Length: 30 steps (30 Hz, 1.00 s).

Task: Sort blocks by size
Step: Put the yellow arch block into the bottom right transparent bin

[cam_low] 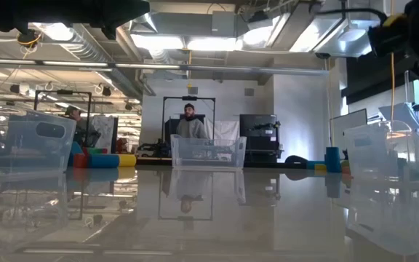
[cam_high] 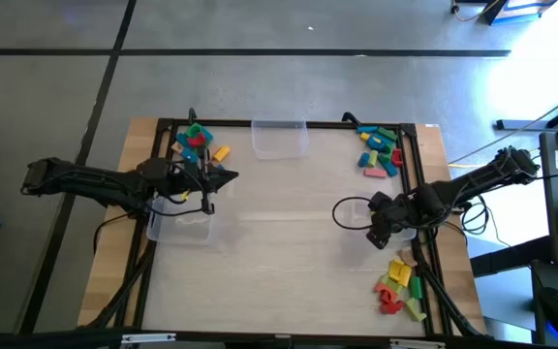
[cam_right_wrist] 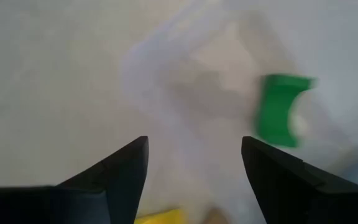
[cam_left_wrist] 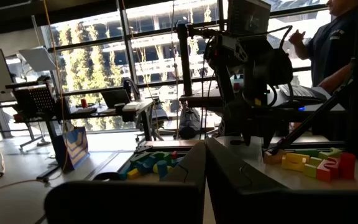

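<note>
Nearest the right wrist camera, the right gripper (cam_right_wrist: 194, 165) stands with its fingers spread wide and empty above a clear bin (cam_right_wrist: 216, 87) holding a green block (cam_right_wrist: 278, 109). The left gripper (cam_high: 223, 177), closed with nothing visible in it, hovers over the desk (cam_high: 289, 252) beside the colored blocks (cam_high: 198, 143) near the far left corner.
</note>
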### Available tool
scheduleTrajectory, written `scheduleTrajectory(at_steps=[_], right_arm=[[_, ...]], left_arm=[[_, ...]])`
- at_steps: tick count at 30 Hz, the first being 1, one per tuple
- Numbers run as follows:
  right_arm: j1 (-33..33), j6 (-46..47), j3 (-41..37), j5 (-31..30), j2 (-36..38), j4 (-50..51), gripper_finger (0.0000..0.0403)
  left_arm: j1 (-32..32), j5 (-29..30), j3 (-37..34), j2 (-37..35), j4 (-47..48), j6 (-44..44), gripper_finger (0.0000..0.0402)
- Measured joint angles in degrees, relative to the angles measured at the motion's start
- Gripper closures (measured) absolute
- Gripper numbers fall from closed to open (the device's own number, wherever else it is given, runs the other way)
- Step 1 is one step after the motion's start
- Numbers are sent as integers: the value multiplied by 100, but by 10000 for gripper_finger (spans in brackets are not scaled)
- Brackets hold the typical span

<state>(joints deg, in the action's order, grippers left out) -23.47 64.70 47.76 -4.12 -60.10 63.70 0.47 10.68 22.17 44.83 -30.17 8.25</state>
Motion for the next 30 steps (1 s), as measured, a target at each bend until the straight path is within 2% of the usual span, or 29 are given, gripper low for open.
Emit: scheduleTrajectory(at_steps=[9,20,25,30], right_arm=[[-924,846,5,381,-301,-572,150],[-2248,1881,5,773,-1037,-717,150],[-2674,2185,5,1037,-1377,-989,150],[-3039,2210,5,1031,-1830,-1274,150]], left_arm=[[-1,2,0,-3,129,-98,398],[-1,2,0,-3,127,-186,398],[-1,1,0,-3,122,-186,398],[-2,2,0,-1,120,-186,398]])
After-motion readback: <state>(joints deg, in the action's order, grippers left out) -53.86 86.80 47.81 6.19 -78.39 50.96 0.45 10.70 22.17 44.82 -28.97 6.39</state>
